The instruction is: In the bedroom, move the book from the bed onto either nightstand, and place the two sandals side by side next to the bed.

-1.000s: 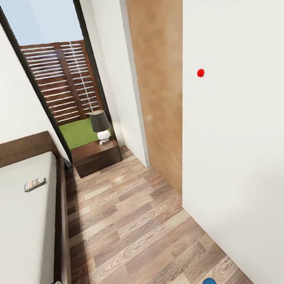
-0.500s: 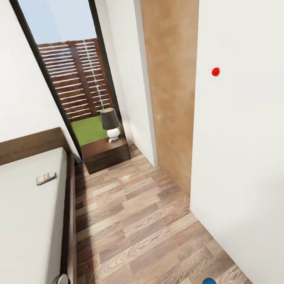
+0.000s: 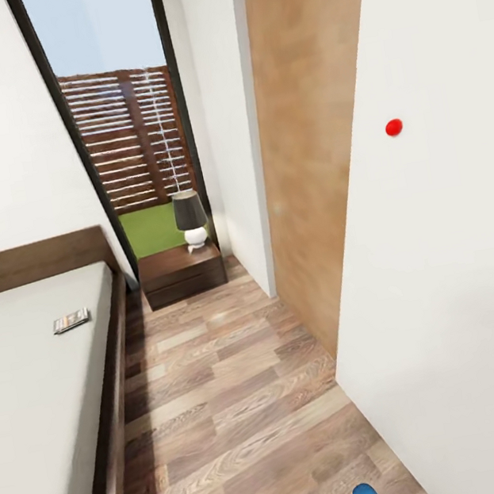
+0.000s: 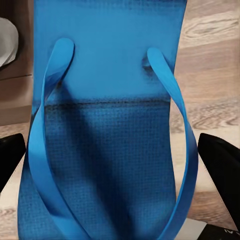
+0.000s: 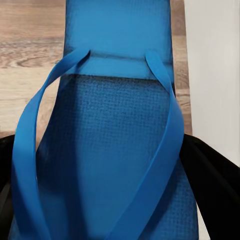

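Room: the bedroom, with a wood-plank floor, white walls and a tall dark-framed window giving onto grass and a slatted fence.
Bed: the bed runs along the left of the head view, its long axis pointing toward the window wall, headboard at the far end.
Book: the book lies flat on the grey mattress near the bed's right edge, toward the headboard; its long axis runs roughly across the bed, slightly skewed.
Nightstand: the nightstand stands in the far corner under the window, just beside the head of the bed, with a small lamp on top.
Left sandal: the left sandal sits lengthwise between the fingers of the left gripper, straps facing the camera, long axis running along the fingers; its tip shows at the head view's lower edge near the bed.
Right sandal: the right sandal lies the same way in the right gripper, long axis along the fingers, near the white wall.
Claws: each is clamped on its sandal, a dark finger at either side of the sole.
Wall detail: a red dot marks the white panel on the right.
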